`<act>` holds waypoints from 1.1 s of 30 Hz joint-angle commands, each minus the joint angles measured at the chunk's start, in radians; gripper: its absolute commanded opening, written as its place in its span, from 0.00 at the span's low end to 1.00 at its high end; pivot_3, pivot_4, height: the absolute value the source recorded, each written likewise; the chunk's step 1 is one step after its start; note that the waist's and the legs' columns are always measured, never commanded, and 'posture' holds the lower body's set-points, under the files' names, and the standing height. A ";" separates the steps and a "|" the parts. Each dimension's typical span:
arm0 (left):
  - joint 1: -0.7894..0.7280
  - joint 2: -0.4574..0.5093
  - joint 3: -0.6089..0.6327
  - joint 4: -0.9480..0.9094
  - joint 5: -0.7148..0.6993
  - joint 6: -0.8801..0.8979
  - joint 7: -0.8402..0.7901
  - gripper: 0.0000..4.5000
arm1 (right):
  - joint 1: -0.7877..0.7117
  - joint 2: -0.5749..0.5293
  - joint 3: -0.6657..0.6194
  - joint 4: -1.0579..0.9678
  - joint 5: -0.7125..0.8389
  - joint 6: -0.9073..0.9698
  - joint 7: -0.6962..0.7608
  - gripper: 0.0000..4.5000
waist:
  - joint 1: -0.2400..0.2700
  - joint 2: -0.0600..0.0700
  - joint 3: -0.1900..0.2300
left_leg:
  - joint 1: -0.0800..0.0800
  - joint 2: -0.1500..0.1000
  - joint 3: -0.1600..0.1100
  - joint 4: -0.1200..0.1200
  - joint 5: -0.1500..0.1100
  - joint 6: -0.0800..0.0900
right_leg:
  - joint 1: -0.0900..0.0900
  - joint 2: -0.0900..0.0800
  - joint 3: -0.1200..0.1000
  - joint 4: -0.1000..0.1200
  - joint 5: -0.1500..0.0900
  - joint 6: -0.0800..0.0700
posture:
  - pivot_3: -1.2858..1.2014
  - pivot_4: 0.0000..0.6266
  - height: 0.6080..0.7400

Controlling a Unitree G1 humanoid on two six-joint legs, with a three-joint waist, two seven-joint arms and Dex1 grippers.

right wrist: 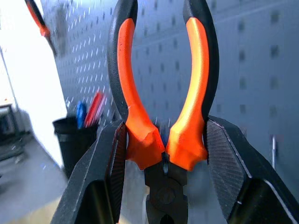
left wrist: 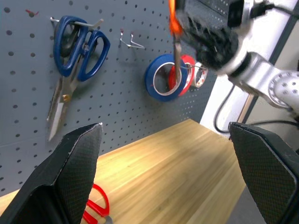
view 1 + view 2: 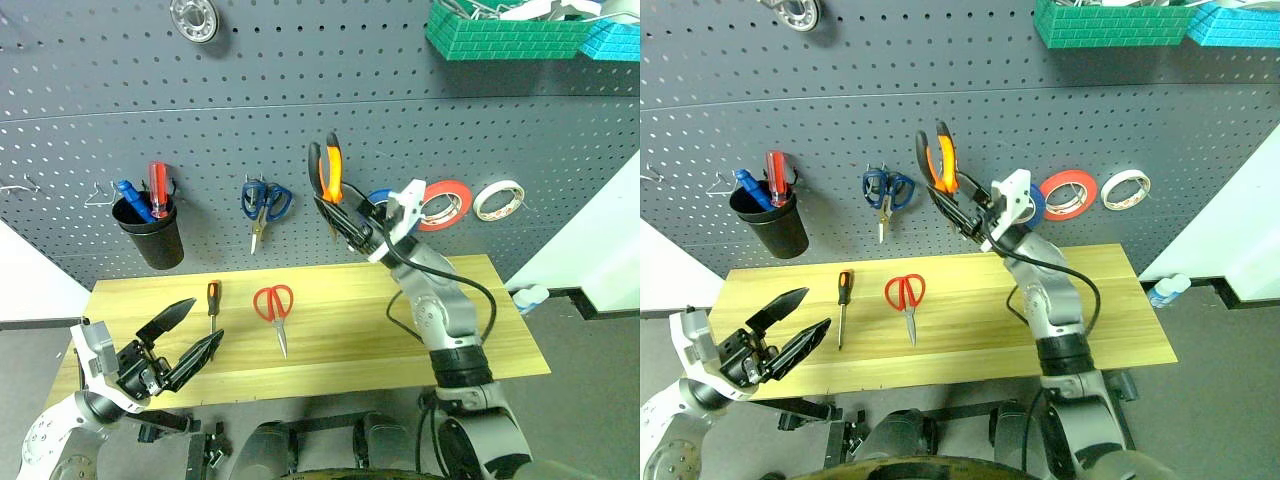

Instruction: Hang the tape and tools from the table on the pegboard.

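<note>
a dark grey pegboard (image 3: 300, 130) backs a light wooden table (image 3: 360, 330). the pliers (image 3: 326, 170), orange-and-black handles upward, are up in front of the board, clenched low on the handles between the right gripper (image 3: 345, 222)'s two black fingers, with the jaws of the tool hanging down between them in the right wrist view. just beside that gripper the blue tape (image 2: 162, 80) hangs on the board on a hook, partly hidden by the arm in the head views, with a red-orange roll (image 3: 445, 204) and a white roll (image 3: 498, 199) next along to the right. the red-handled scissors (image 3: 275, 312) lie on the table, blades pointing toward the near edge, and the slim screwdriver (image 3: 212, 303) lies a little to their left, handle toward the board. the left gripper (image 3: 185, 338) hovers over the table's near left corner with its fingers spread wide and nothing in them. on the board, blue-handled scissors (image 3: 263, 206) hang left of the pliers, and further left a black cup (image 3: 150, 230) holds a red and a blue screwdriver. green and blue bins (image 3: 500, 30) sit at the upper right.
</note>
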 commanded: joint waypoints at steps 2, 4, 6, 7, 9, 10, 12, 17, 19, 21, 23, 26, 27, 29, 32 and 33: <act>0.022 -0.006 0.000 -0.052 -0.018 -0.017 0.005 1.00 | -0.093 0.046 0.002 0.053 -0.039 -0.095 -0.068 0.47 | 0.000 0.000 0.000 | 0.000 0.000 0.000 0.000 0.000 0.000 | 0.000 0.000 0.000 0.000 0.000 0.000 | 0.53 0.05 0.97; 0.038 -0.009 -0.004 -0.067 -0.024 -0.010 0.009 1.00 | -0.133 0.069 0.006 0.096 -0.069 -0.138 -0.104 0.47 | 0.000 0.001 0.001 | 0.000 0.000 0.000 0.000 0.000 0.000 | 0.000 -0.001 0.000 0.000 0.000 0.000 | 0.54 0.07 0.97; 0.054 -0.014 -0.009 -0.080 -0.023 -0.011 0.014 1.00 | -0.159 0.079 0.004 0.133 -0.084 -0.165 -0.128 0.47 | 0.000 0.001 0.001 | 0.000 0.000 0.000 0.000 0.000 0.000 | 0.000 -0.002 0.001 0.000 0.000 0.000 | 0.54 0.08 0.97; 0.060 -0.016 -0.011 -0.087 -0.023 -0.011 0.016 1.00 | -0.168 0.080 0.004 0.152 -0.098 -0.185 -0.139 0.47 | 0.001 0.002 0.001 | 0.000 0.000 0.000 0.000 0.000 0.000 | 0.000 -0.002 0.001 0.000 0.000 0.000 | 0.54 0.08 0.97; 0.080 -0.015 -0.010 -0.107 -0.041 0.002 0.020 1.00 | -0.181 0.083 0.004 0.179 -0.115 -0.215 -0.158 0.47 | 0.001 0.002 0.002 | 0.000 0.000 0.000 0.000 0.000 0.000 | 0.000 -0.002 0.001 0.000 0.000 -0.001 | 0.55 0.11 0.97; 0.088 -0.013 -0.009 -0.115 -0.041 0.003 0.022 1.00 | -0.199 0.082 -0.003 0.208 -0.127 -0.236 -0.176 0.47 | 0.001 0.002 0.002 | 0.000 0.000 -0.001 0.000 0.000 0.000 | 0.000 -0.002 0.001 0.000 0.000 -0.001 | 0.55 0.11 0.97; 0.102 -0.006 -0.005 -0.125 -0.045 0.007 0.025 1.00 | -0.227 0.077 -0.015 0.248 -0.135 -0.264 -0.192 0.47 | 0.001 0.003 0.003 | 0.000 0.000 0.000 0.000 0.000 0.000 | 0.000 -0.002 0.002 0.000 0.000 -0.001 | 0.55 0.13 0.97; 0.113 0.014 0.013 -0.139 -0.056 0.015 0.039 1.00 | -0.290 0.070 -0.026 0.325 -0.178 -0.346 -0.245 0.47 | 0.001 0.010 0.011 | 0.000 0.000 -0.001 0.000 0.000 0.000 | 0.000 -0.002 0.002 0.000 -0.002 -0.004 | 0.55 0.16 0.97; 0.111 0.025 0.013 -0.149 -0.058 0.023 0.050 1.00 | -0.314 0.066 -0.036 0.368 -0.194 -0.376 -0.276 0.47 | 0.000 0.011 0.013 | 0.001 0.000 -0.001 0.000 0.000 0.000 | 0.000 -0.002 0.001 0.000 -0.002 -0.004 | 0.55 0.16 0.97; 0.109 0.031 0.015 -0.156 -0.065 0.030 0.061 1.00 | -0.330 0.064 -0.042 0.400 -0.203 -0.397 -0.297 0.47 | 0.000 0.011 0.015 | 0.001 0.000 -0.001 0.000 0.000 0.000 | 0.000 -0.002 0.001 0.000 -0.002 -0.004 | 0.55 0.17 0.97; 0.111 0.040 0.018 -0.163 -0.069 0.039 0.062 1.00 | -0.341 0.063 -0.043 0.419 -0.212 -0.414 -0.312 0.47 | -0.001 0.011 0.018 | 0.001 0.000 -0.001 0.000 0.000 0.000 | 0.000 -0.002 0.001 0.000 -0.002 -0.004 | 0.55 0.17 0.97; 0.107 0.055 0.023 -0.165 -0.082 0.052 0.068 1.00 | -0.349 0.070 -0.043 0.428 -0.205 -0.426 -0.314 0.47 | -0.001 0.011 0.024 | 0.000 0.000 -0.001 0.000 0.000 0.000 | 0.000 -0.002 0.001 0.000 -0.002 -0.004 | 0.55 0.18 0.97; 0.106 0.057 0.025 -0.166 -0.085 0.055 0.069 1.00 | -0.350 0.073 -0.042 0.429 -0.202 -0.428 -0.313 0.47 | -0.001 0.011 0.026 | 0.000 0.000 -0.001 0.000 0.000 0.000 | 0.000 -0.002 0.001 0.000 -0.002 -0.004 | 0.55 0.18 0.97; 0.108 0.062 0.026 -0.170 -0.088 0.061 0.069 1.00 | -0.350 0.081 -0.034 0.443 -0.211 -0.440 -0.318 0.47 | -0.001 0.011 0.029 | 0.000 0.000 -0.001 0.000 0.000 0.000 | 0.000 -0.002 0.002 0.000 -0.002 -0.004 | 0.55 0.18 0.97; 0.114 0.066 0.029 -0.177 -0.092 0.069 0.071 1.00 | -0.351 0.092 -0.026 0.462 -0.224 -0.456 -0.328 0.47 | -0.002 0.011 0.032 | 0.000 0.000 -0.001 -0.001 0.000 0.000 | 0.000 -0.002 0.001 0.000 -0.002 -0.004 | 0.55 0.19 0.97; 0.115 0.066 0.031 -0.180 -0.093 0.072 0.071 1.00 | -0.354 0.094 -0.026 0.467 -0.223 -0.459 -0.329 0.47 | -0.002 0.011 0.033 | 0.000 0.000 -0.001 -0.001 0.000 0.001 | 0.000 -0.002 0.001 0.000 -0.002 -0.004 | 0.55 0.19 0.97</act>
